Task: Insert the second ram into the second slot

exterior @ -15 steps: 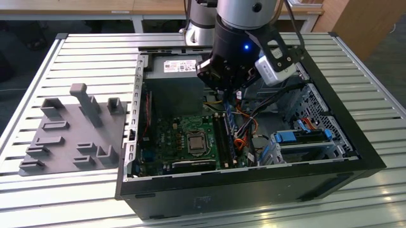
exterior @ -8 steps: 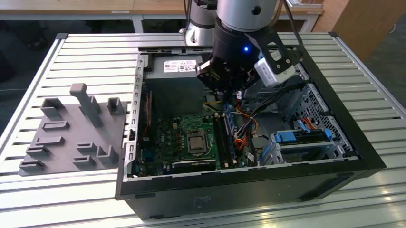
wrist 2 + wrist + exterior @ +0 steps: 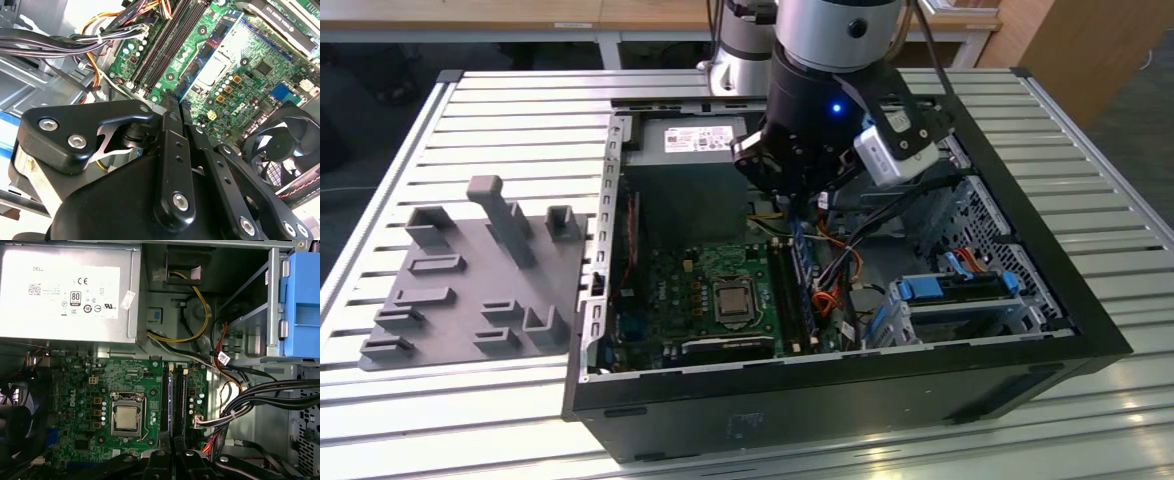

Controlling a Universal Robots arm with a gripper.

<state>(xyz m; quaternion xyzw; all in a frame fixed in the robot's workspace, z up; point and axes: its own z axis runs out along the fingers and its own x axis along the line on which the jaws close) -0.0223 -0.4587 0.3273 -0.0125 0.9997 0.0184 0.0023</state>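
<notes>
**Gripper shut over the RAM slots**

The jaws are drawn together, leaving a narrow slit. The gripper (image 3: 176, 102) hangs just above one end of the slots (image 3: 165, 400). Something thin is pinched in the slit.

A thin blue strip runs on edge above the dark slots. I take it for the ram (image 3: 173, 400), held in the jaws. It is not yet pressed home.

Judged by its build, the ram is light, stiff and very thin. It is slick on its flat faces and fragile at the chips and the contact edge. The sound hold is across the flat faces near the middle of the upper edge, so a push goes straight down without bending it.

Take the exterior view as a dial centred on the CPU socket (image 3: 731, 298). The slots lie at three o'clock and the gripper near one. The power supply (image 3: 687, 140) sits at twelve, the drive bay (image 3: 961, 290) farther out at three, and the grey tray (image 3: 467, 290) at nine, outside the case (image 3: 827, 400). The arm (image 3: 834, 60) comes in from twelve and its wrist points straight down into the case.
</notes>
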